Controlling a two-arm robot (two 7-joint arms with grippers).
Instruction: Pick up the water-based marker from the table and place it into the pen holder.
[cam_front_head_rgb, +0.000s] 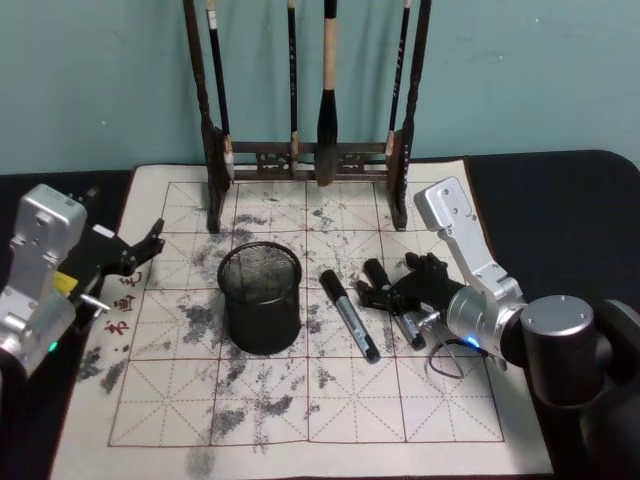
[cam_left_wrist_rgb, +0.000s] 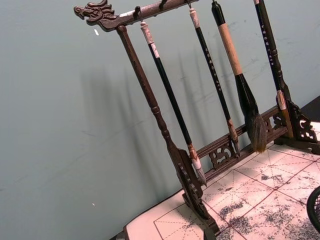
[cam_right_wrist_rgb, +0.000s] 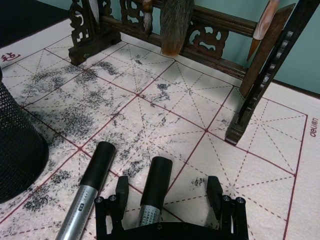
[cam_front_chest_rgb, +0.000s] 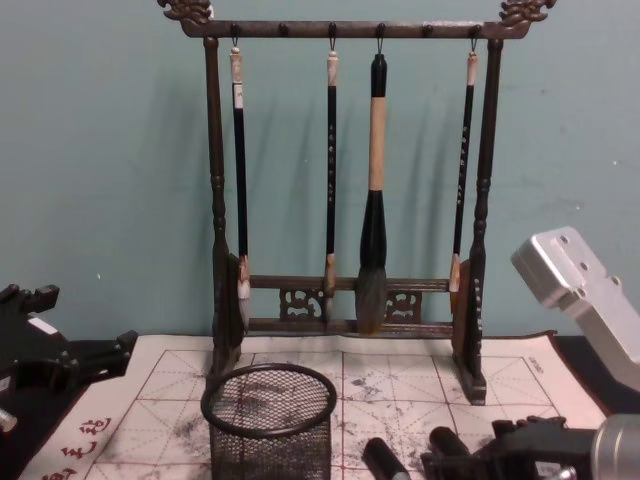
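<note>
Black fingers (cam_right_wrist_rgb: 122, 192) first: how do they stand?

Wide apart. The right gripper (cam_right_wrist_rgb: 167, 184) is low over the mat (cam_front_head_rgb: 300, 405), and a marker (cam_right_wrist_rgb: 159, 175) lies in the gap between the fingers. As far as I can see, it touches neither.

Which way does it run?

Its long axis follows the gripper's reach, with the cap pointing away from the wrist toward the rack (cam_front_chest_rgb: 420, 29). Closing would pinch across the barrel, which I judge to be the right line for a grasp.

And where is that from the pen holder (cam_front_head_rgb: 262, 322)?

To the holder's right, flat on the mat. A second marker (cam_front_head_rgb: 348, 315) lies between it and the holder, roughly parallel and just beside it. One finger stands between the two markers, so that finger has little room to spare.

Which arm is nearer?

The right, plainly. The left gripper (cam_front_head_rgb: 145, 248) sits on the holder's other side at the mat's edge, well apart from both markers and idle.

What does the marker look like?

It has a round black cap and a silver-grey barrel with small print I cannot read. It looks smooth, and I think it may roll if nudged off-centre.
</note>
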